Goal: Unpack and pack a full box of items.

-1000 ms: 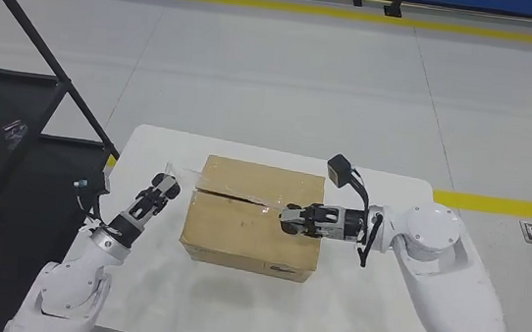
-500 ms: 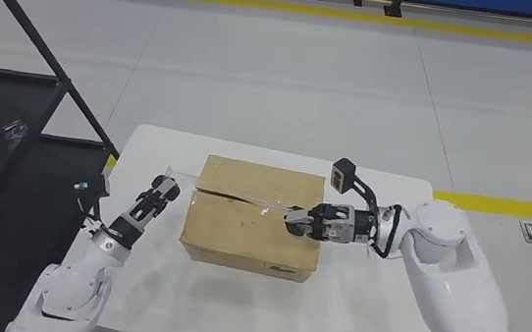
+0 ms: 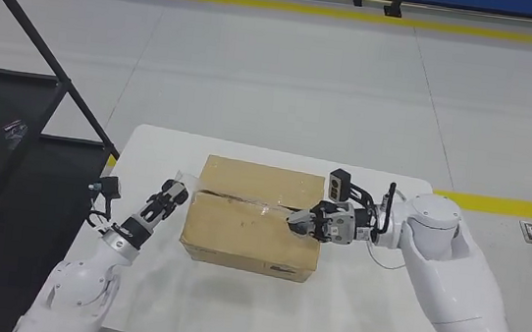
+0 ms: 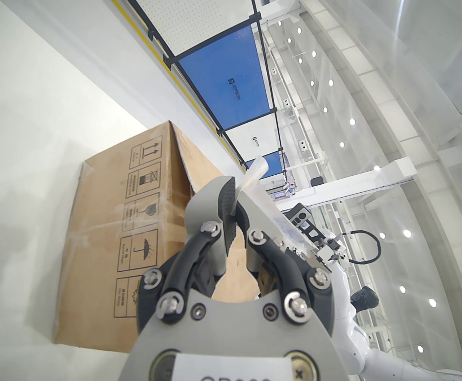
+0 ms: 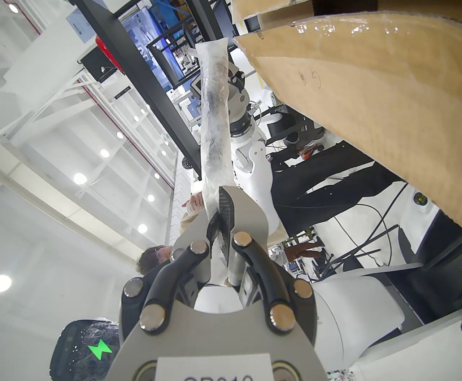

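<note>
White bench [image 3: 231,296], bright hall: a robot strips the seal from a cardboard box [image 3: 251,234] standing mid-bench.
Left gripper [image 4: 232,202] and right gripper [image 5: 218,202] each have jaws clamped on clear tape [image 5: 214,119]. A slow, low pull along the seam should spare the flaps. Within the past second the left gripper has edged closer to the box's end.

A closed cardboard box [image 3: 251,226] stands on the white worktop [image 3: 359,305], about midway between its left and right edges. Clear tape [image 3: 242,199] runs along the seam of the top flaps. The left arm's fingers [image 3: 173,195] are just beside the box wall facing the worktop's left edge, near the seam's end. The right arm's fingers [image 3: 297,222] are over the box top at the seam's other end.
</note>
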